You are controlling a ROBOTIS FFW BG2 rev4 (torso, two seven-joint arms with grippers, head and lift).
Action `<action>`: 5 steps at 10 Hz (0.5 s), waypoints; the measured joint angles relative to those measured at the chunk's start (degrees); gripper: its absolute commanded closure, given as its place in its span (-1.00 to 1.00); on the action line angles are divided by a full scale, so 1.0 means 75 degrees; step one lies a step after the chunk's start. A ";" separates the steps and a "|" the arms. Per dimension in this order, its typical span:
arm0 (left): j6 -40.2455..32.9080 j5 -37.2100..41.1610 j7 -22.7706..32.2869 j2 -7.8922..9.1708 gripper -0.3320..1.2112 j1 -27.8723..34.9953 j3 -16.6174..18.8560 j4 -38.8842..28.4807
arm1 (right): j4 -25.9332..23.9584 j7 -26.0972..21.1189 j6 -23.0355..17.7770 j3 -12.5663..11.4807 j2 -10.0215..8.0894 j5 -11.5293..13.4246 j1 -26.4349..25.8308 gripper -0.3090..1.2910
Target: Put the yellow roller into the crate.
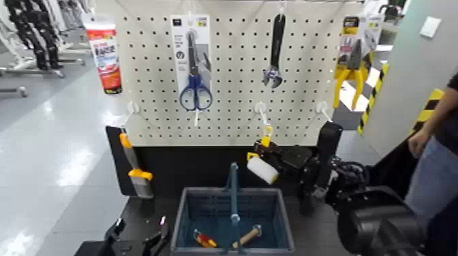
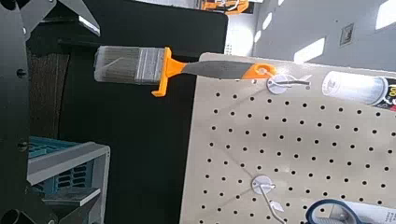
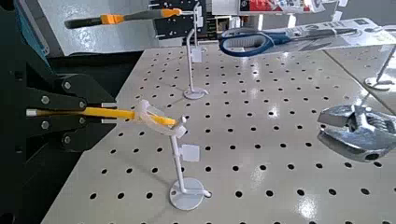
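Observation:
The yellow roller (image 1: pixel 262 170) hangs tilted in front of the pegboard, just above the crate's far rim. Its white sleeve is low and its yellow handle points up toward a white hook (image 1: pixel 261 109). My right gripper (image 1: pixel 274 156) reaches in from the right and is shut on it. In the right wrist view the yellow roller's handle (image 3: pixel 121 115) lies between the dark jaws of the right gripper (image 3: pixel 70 114), its tip at the white hook (image 3: pixel 177 149). The dark blue-grey crate (image 1: pixel 197 204) sits below, centre handle upright. My left gripper (image 1: pixel 136 240) rests open, low at the left.
On the pegboard hang blue scissors (image 1: pixel 195 85), a wrench (image 1: pixel 275 51), yellow pliers (image 1: pixel 351 65), a tube (image 1: pixel 104 54) and an orange-handled brush (image 1: pixel 134 170). Two small hand tools (image 1: pixel 204 240) lie in the crate. A person (image 1: pixel 436 156) stands at the right.

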 measured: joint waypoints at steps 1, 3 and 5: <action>0.0007 0.0000 0.0000 0.0005 -0.43 -0.0013 -0.0007 0.0009 | -0.0235 0.0000 0.0071 -0.0078 0.0007 -0.0019 0.0147 0.94; 0.0008 0.0000 0.0000 0.0016 -0.43 -0.0033 -0.0020 0.0029 | -0.0725 0.0000 0.0260 -0.0233 -0.0006 -0.0068 0.0425 0.94; 0.0008 0.0000 0.0000 0.0024 -0.43 -0.0046 -0.0035 0.0040 | -0.1223 -0.0030 0.0467 -0.0370 -0.0020 -0.0116 0.0688 0.94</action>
